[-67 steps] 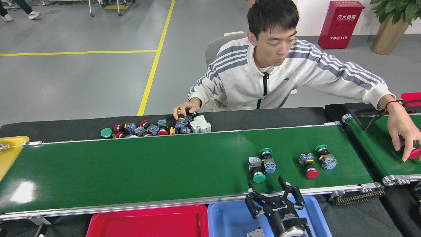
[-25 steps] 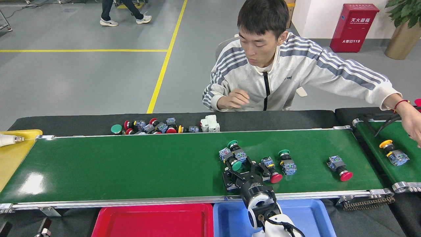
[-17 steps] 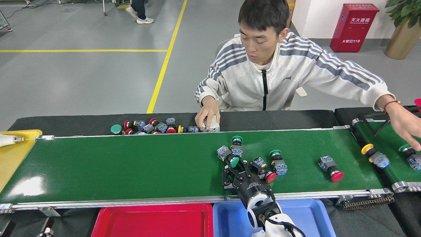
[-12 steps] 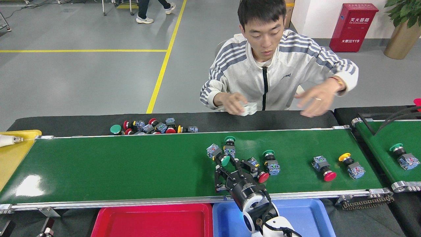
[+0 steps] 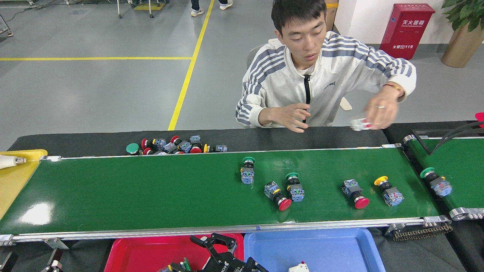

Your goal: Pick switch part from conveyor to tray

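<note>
The conveyor [image 5: 151, 192] carries several switch parts: a green-capped one [image 5: 247, 172], a red-capped one [image 5: 279, 197] beside another green-capped one [image 5: 294, 187], and further right a red-capped one [image 5: 355, 194] and a yellow-capped one [image 5: 388, 190]. My right gripper [image 5: 211, 243] hangs low over the red tray [image 5: 140, 253] at the bottom edge, cut off by the frame. A green-capped switch part [image 5: 180, 265] shows just left of its body. The fingers do not hold it. My left gripper's fingertips show at the bottom left corner.
A blue tray [image 5: 340, 249] with a white part [image 5: 298, 267] sits right of the red tray. A yellow tray [image 5: 11, 185] lies at the belt's left end. A second belt [image 5: 463, 158] at the right carries a green-capped switch. Spare switches [image 5: 177, 145] lie behind the conveyor. A person's hand [image 5: 380, 111] holds a white part.
My right gripper left the belt and swung down-left over the red tray. One green-capped switch part is gone from the belt. The other parts drifted left. The person moved a white part rightwards.
</note>
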Tool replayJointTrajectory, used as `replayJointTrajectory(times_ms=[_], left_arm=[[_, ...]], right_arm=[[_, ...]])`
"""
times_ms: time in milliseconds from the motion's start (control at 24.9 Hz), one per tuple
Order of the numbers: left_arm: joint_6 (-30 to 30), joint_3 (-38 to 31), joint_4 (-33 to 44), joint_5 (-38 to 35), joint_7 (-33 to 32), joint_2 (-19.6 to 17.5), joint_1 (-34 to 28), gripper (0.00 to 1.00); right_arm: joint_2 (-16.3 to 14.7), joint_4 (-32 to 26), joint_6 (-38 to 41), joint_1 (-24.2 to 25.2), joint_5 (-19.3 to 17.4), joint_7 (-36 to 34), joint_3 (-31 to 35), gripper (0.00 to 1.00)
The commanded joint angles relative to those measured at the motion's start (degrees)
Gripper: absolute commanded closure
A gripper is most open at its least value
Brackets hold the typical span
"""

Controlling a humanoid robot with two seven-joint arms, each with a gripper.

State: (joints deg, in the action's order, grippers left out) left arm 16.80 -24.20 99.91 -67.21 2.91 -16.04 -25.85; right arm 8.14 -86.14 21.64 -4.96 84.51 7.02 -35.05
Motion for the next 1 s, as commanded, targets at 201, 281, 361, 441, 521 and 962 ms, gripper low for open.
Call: replayJointTrajectory(times_ms=[201, 281, 361, 441, 521, 962], left_arm=[[2.2, 15.8, 1.7, -3.8, -0.7, -2.0, 10.9, 0.00], [1.5, 21.2, 1.7, -7.8, -2.1, -1.4, 15.6, 0.00], [0.3, 25.2, 1.4, -10.8, -4.4, -0.7, 19.6, 0.00], [-1.2, 30.6, 0.2, -13.2, -6.3, 1.4, 23.6, 0.00], [-2.8, 33.8, -2.6, -15.1, -7.2, 2.9, 26.8, 0.00], [-4.5, 37.5, -23.3, -18.5, -8.4, 9.6, 41.7, 0.00]], right_arm=[[-1.1, -10.8, -26.6, 13.7, -0.5, -11.8, 15.6, 0.02], [-2.1, -10.8, -31.3, 16.5, -0.7, -14.5, 18.5, 0.02], [-2.2, -10.5, -32.6, 16.7, -2.4, -14.5, 21.0, 0.02], [-1.7, -10.3, -33.2, 16.1, -3.6, -14.3, 22.5, 0.02], [-1.5, -9.7, -33.5, 15.2, -3.5, -13.9, 23.1, 0.02], [-2.0, 0.5, -38.4, 2.4, -3.0, -4.6, 23.3, 0.02]])
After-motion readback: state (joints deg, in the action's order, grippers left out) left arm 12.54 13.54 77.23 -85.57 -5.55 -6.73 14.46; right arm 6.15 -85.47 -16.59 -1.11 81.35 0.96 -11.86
